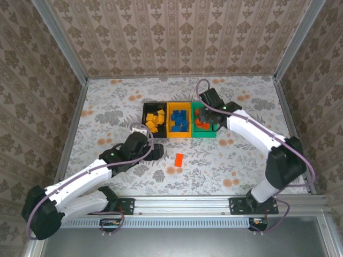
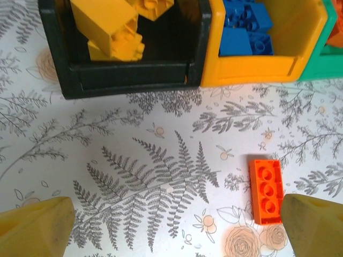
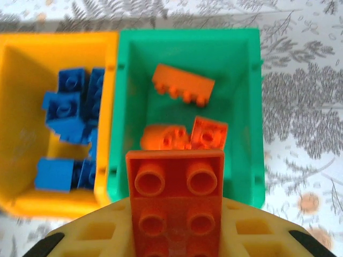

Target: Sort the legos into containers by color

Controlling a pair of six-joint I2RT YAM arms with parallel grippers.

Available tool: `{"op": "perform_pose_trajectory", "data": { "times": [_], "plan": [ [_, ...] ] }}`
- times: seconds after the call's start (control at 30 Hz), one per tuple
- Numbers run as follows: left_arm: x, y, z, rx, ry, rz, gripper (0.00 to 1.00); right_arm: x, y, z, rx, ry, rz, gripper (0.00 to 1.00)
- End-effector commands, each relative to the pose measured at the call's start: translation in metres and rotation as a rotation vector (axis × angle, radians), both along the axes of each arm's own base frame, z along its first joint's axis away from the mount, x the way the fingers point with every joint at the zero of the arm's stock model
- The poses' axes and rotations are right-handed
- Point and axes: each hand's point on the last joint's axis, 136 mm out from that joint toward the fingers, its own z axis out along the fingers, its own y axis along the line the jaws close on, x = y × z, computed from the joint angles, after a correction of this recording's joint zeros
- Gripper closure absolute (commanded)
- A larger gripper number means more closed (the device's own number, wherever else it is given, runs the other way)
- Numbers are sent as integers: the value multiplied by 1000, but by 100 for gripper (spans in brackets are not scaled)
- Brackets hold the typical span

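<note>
Three bins stand in a row: black (image 1: 155, 104) holding yellow legos (image 2: 107, 27), yellow-orange (image 1: 179, 135) holding blue legos (image 3: 67, 104), green (image 3: 187, 37) holding orange legos (image 3: 182, 85). My right gripper (image 3: 177, 230) hangs over the green bin's near edge, shut on an orange brick (image 3: 177, 193) with its studded side up. One orange brick (image 2: 266, 190) lies alone on the table in front of the bins. My left gripper (image 2: 174, 230) hovers open above the table, the loose brick just inside its right finger (image 2: 313, 225).
The floral table cover (image 1: 107, 101) runs wide to the left and behind the bins. Patterned walls and metal posts enclose the table. The black bin's front wall (image 2: 128, 80) and the yellow-orange bin's front wall (image 2: 252, 67) stand just ahead of my left gripper.
</note>
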Motion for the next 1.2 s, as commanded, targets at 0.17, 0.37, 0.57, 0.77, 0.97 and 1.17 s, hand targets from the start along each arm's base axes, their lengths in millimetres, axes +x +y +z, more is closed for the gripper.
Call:
{"op": "perform_pose_trajectory", "data": {
  "times": [0.17,0.37,0.57,0.77,0.97,1.17],
  "plan": [
    [-12,1,-22,-10,53,27,0,52,-13,-30,-89,46,-109,68],
    [-13,1,-21,-6,51,25,0,64,-12,-33,-80,55,-132,53],
    [-13,2,-18,-3,44,26,0,58,-2,-10,10,12,-119,28],
    [-11,9,-11,5,17,43,0,26,14,14,79,-37,-79,18],
    [-9,22,4,18,-39,80,0,-29,37,13,130,-31,-35,17],
    [-8,49,18,57,-101,158,0,-86,68,-20,132,38,26,16]
  ]
}}
